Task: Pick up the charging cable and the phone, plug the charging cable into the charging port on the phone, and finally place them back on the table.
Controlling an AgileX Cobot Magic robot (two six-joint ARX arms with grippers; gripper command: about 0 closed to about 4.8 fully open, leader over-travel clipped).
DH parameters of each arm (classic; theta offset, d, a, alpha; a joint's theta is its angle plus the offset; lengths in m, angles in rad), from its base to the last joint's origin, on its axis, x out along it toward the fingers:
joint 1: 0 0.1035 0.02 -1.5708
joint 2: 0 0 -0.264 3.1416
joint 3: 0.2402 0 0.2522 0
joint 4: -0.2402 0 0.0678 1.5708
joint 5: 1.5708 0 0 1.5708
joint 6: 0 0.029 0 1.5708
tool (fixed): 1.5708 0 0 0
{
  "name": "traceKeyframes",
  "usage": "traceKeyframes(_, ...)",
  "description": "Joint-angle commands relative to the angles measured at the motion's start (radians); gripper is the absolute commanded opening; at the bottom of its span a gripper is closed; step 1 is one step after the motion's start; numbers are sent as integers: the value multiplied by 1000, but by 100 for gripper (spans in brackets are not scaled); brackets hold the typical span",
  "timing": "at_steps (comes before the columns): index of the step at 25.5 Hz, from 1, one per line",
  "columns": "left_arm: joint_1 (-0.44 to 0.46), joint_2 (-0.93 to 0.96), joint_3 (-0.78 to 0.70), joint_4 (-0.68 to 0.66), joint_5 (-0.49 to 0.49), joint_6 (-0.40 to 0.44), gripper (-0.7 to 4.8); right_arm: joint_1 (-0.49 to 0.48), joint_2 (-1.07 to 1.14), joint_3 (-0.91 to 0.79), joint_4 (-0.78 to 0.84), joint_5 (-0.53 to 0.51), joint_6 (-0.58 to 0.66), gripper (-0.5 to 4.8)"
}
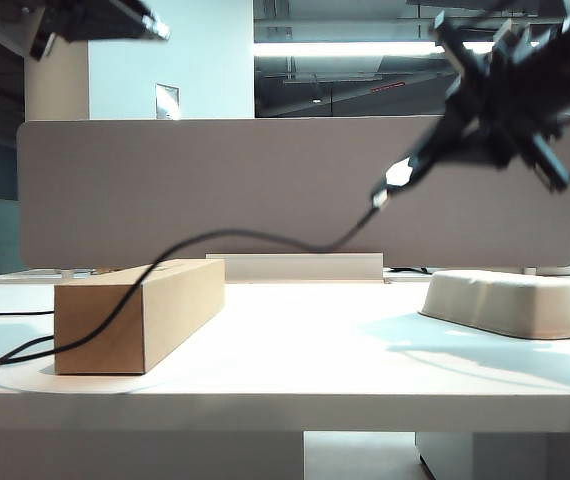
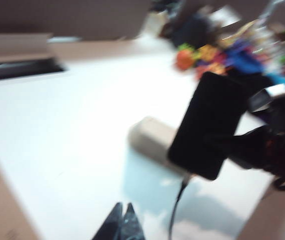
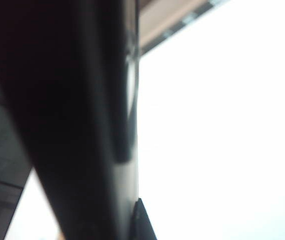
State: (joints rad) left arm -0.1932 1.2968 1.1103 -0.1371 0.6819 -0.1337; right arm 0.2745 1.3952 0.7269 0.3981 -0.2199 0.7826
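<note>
The phone (image 2: 210, 125) hangs in the air at the right of the left wrist view, clamped in the right gripper (image 2: 252, 142), its long axis tilted and its lower short edge pointing down-left. The charging cable (image 1: 215, 245) meets that edge, so the plug looks already seated — blur keeps me from being sure. In the exterior view the cord sags from the upper right, down over the cardboard box (image 1: 135, 315) to the table (image 1: 315, 370) at lower left. The left gripper (image 2: 122, 225), fingertips pinched together on nothing, sits at the bottom of its own view, apart from the phone — so the right arm would do the lowering, I judge. No writing is legible anywhere
</note>
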Motion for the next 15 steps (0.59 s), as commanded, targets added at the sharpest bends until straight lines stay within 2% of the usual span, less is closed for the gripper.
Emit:
traceKeyframes(1,0,-16,3,-116,-129,146,-6,-9,67,6,67,17,40,-4)
traceKeyframes(8,0,-32,3,-199,-169,209,-6,-20,197,6,77,67,154,-4)
traceKeyframes(15,0,-43,3,-203,-170,212,-6,-28,245,6,73,93,214,-4)
